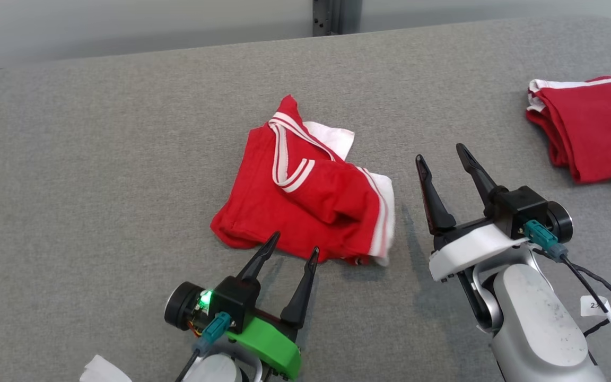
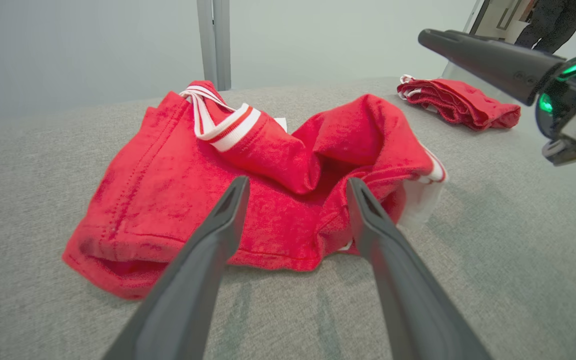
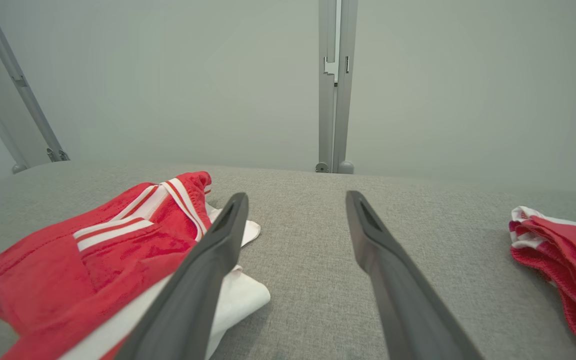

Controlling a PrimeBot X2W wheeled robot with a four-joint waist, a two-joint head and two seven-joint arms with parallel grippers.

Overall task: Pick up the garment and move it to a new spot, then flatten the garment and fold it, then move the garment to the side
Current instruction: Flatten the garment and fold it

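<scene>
Grey padded surface [image 1: 98, 159]: far edge runs along the top of the head view and curves down at the upper right. There is wide bare grey across the left half, and more in the strip between centre and right. A folded red pile [image 1: 592, 127] sits at the right edge, well apart. A small white thing [image 1: 101, 370] is at bottom left, can't tell what. The garment [image 1: 305, 196], red with white trim, lies rumpled at centre frame. My left gripper [image 1: 295, 241], bottom centre-left, has its fingers spread with nothing between them. Its tips are right at the garment's near hem, can't tell if touching. My right gripper [image 1: 439, 152], right of centre, is also spread and empty. It is just beside the garment's white-striped right edge, apart from it, over bare grey.
</scene>
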